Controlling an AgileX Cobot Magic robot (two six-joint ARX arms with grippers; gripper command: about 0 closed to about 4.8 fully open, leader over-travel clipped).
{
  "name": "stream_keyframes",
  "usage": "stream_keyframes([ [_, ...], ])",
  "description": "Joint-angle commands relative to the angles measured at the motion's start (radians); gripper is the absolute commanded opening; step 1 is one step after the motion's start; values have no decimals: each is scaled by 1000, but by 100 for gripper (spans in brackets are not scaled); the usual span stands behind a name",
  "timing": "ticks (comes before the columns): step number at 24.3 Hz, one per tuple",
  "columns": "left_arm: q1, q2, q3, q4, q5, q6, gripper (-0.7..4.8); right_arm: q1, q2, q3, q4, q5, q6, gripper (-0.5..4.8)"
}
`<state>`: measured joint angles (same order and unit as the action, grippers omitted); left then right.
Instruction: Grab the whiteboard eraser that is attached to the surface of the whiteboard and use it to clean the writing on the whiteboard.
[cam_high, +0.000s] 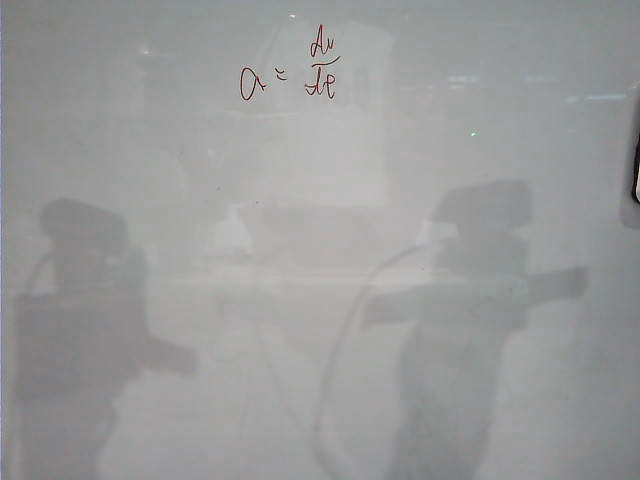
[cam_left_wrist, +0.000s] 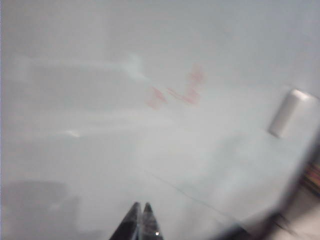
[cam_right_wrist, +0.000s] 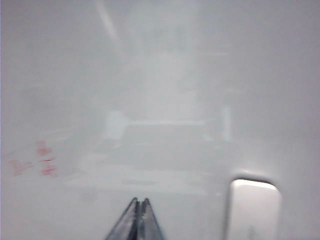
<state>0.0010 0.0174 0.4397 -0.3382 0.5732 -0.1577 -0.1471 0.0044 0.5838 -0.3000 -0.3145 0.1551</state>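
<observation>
The whiteboard (cam_high: 320, 400) fills the exterior view, with the red writing (cam_high: 290, 72) near its top middle. The whiteboard eraser (cam_high: 635, 165) shows only as a sliver at the right edge there. In the left wrist view my left gripper (cam_left_wrist: 141, 205) is shut and empty, well short of the blurred writing (cam_left_wrist: 177, 92) and the eraser (cam_left_wrist: 289, 112). The right wrist view shows my right gripper (cam_right_wrist: 140, 201) shut and empty, with the eraser (cam_right_wrist: 254, 210) close beside it and the writing (cam_right_wrist: 35, 160) off on the other side. Neither gripper itself appears in the exterior view.
Dim grey reflections of the two arms (cam_high: 80, 330) (cam_high: 470, 300) lie on the glossy board. The board's edge and dark clutter beyond it (cam_left_wrist: 305, 200) show in the left wrist view past the eraser.
</observation>
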Motion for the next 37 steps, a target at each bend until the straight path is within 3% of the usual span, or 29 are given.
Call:
stream_keyframes([
  [1,-2,7,7,-29,142,8,-5,1,41,40,-59,-21,9,115],
  [3,-2,7,7,-43,172,14,-5,-7,125,34,-121,106,-119,141],
  [5,-2,7,7,-42,171,16,-5,-6,188,14,-112,164,-178,195],
  [11,-2,7,9,-43,174,15,-5,-6,329,-111,144,212,-147,289],
  [14,-2,7,10,-43,176,15,-5,-6,374,-177,285,272,-106,376],
  [18,-2,7,10,-46,184,15,-5,-1,488,-245,498,268,-99,378],
  [22,-2,7,10,-47,184,15,-5,-2,613,-248,585,275,-49,378],
  [28,-2,7,8,-49,183,16,-5,-1,842,-248,847,275,-42,379],
  [37,-1,7,8,-49,179,20,-5,8,1006,-242,977,330,-43,378],
])
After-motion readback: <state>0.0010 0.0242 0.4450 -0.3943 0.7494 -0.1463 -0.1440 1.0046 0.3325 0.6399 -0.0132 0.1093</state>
